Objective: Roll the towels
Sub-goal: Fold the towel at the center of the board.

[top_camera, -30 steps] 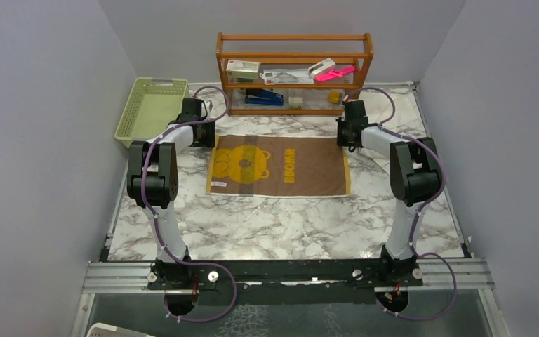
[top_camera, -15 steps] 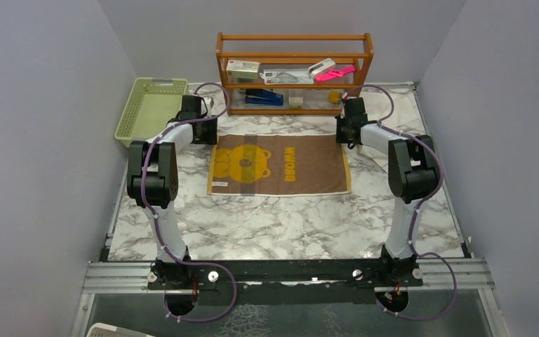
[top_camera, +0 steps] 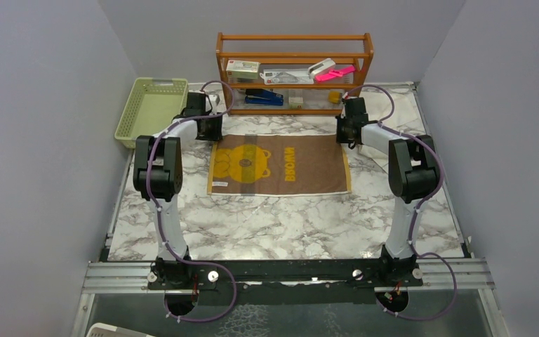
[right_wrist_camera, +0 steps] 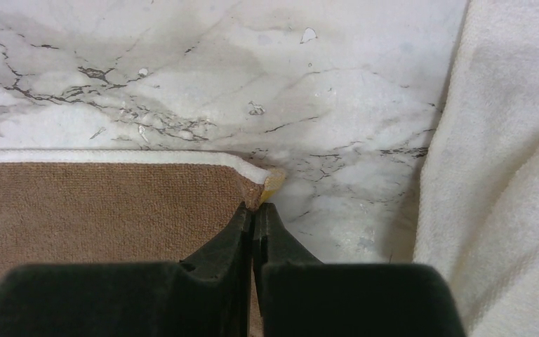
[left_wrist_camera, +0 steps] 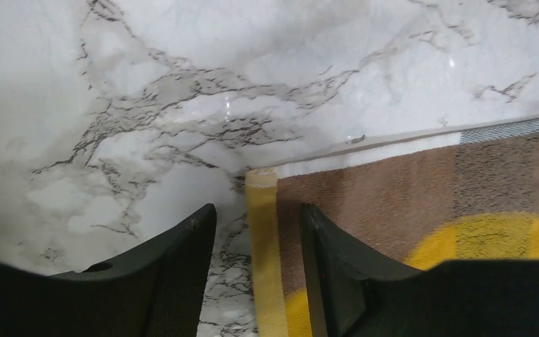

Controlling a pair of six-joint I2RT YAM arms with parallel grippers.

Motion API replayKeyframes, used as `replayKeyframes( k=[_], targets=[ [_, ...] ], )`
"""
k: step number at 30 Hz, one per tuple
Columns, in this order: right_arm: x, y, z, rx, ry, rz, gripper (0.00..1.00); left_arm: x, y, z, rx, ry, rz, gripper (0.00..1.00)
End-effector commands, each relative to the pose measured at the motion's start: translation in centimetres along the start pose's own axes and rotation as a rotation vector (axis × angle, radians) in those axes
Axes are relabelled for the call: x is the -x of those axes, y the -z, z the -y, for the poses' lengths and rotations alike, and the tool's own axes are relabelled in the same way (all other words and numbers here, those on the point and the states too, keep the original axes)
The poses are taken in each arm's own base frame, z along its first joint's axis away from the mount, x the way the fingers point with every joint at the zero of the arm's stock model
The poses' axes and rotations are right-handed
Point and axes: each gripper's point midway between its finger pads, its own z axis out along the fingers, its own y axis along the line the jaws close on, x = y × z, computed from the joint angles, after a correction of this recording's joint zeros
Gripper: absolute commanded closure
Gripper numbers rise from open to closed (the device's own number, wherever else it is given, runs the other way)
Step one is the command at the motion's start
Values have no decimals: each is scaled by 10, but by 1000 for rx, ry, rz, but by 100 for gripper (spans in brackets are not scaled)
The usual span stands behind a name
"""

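From above, the left arm (top_camera: 158,168) has swung inward since a second ago, so the left gripper (top_camera: 213,132) now sits at the far left corner of the brown towel (top_camera: 278,165) instead of just outside it. The right arm (top_camera: 410,165) has barely shifted, and the right gripper (top_camera: 347,140) is at the towel's far right corner. The towel has not moved: it lies flat in the middle of the table (top_camera: 281,225), nearer the far edge, brown with a yellow bear patch, yellow lettering and yellow side strips. A green basket (top_camera: 151,109) stands at the table's far left corner. At the far edge a wooden shelf (top_camera: 295,74) holds a green-and-white box, white and pink items, a blue stapler and a small yellow piece. In the left wrist view, the dark fingers (left_wrist_camera: 182,267) stand released, straddling the yellow side strip at the towel's corner. In the right wrist view, the jaws are clenched tip to tip on the towel's white-hemmed corner, which puckers up at the tips with a bit of yellow showing. The white towel (right_wrist_camera: 505,175) lies bunched just beside them, toward the right edge.
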Motion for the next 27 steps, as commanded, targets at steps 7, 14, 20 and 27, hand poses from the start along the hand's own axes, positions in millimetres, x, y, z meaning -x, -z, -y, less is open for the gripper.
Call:
replayKeyframes(
  k=[7,14,20,27],
  targets=[
    [-17,-6,-4,31,12,-41,99,-37,-27,-1,98,-108,-135,75],
    [-6,2,-1,11,5,-3,99,-39,-16,-10,181,-147,-155,100],
    [42,43,-2,10,-120,204,99,8,33,-3,207,-123,-6,100],
    [54,59,15,-88,-193,256,99,11,78,12,163,-28,147,100]
  ],
)
